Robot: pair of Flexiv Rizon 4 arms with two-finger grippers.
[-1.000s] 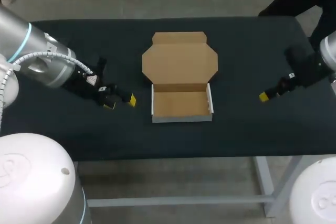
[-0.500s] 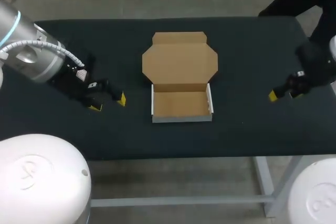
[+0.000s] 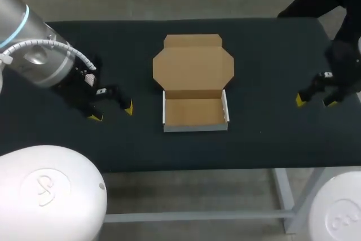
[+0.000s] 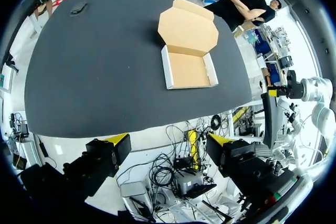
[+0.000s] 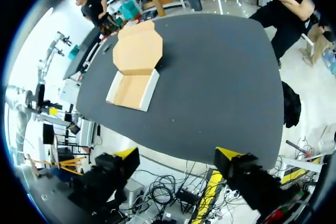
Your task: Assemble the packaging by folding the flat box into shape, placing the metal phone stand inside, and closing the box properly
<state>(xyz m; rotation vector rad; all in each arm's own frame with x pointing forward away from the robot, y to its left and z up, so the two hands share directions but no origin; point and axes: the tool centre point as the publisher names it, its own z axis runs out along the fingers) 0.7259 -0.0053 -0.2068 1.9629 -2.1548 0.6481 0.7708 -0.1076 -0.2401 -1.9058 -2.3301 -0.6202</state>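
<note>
Our left arm (image 3: 39, 55) comes in from the left side, wrist tipped down and turned inward. Our left gripper (image 3: 111, 112) hangs high above the table, its fingers (image 3: 129, 107) spread wide and empty. Over on the other side, our right arm (image 3: 341, 69) enters at the far right edge. Our right gripper (image 3: 315, 101) is high above the table as well, fingers parted and empty. Each wrist view shows its yellow tips standing well apart.
</note>
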